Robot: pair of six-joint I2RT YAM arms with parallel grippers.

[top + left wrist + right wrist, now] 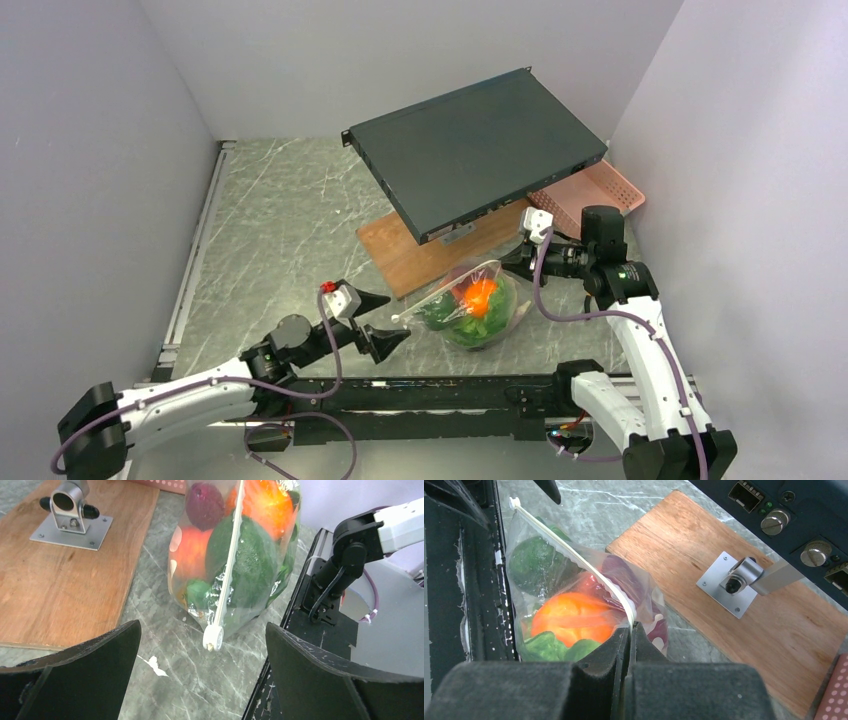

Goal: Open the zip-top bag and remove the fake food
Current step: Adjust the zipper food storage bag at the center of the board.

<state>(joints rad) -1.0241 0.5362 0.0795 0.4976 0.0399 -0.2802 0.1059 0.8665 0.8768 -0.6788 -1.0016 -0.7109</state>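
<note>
1. Right gripper was pressed together on the top edge of the zip-top bag, pinching it at one end of the pale zip strip.
2. Left gripper had its jaws spread wide apart and held nothing. It sat just beside the bag's free corner without touching it.
3. Seen from the left wrist, the strip's slider tab showed between the two black fingers, ahead of them.
4. The bag stood on the grey marbled table, close to the front rail between the two arms and just in front of the wooden board.
5. The fake food was all inside the bag: an orange piece, a dark green round one, a purple-red one and some leafy green.
6. A metal bracket was fixed to the board, and a dark flat case sat tilted above it.
7. A pink basket lay beyond the right arm, against the wall.
</note>
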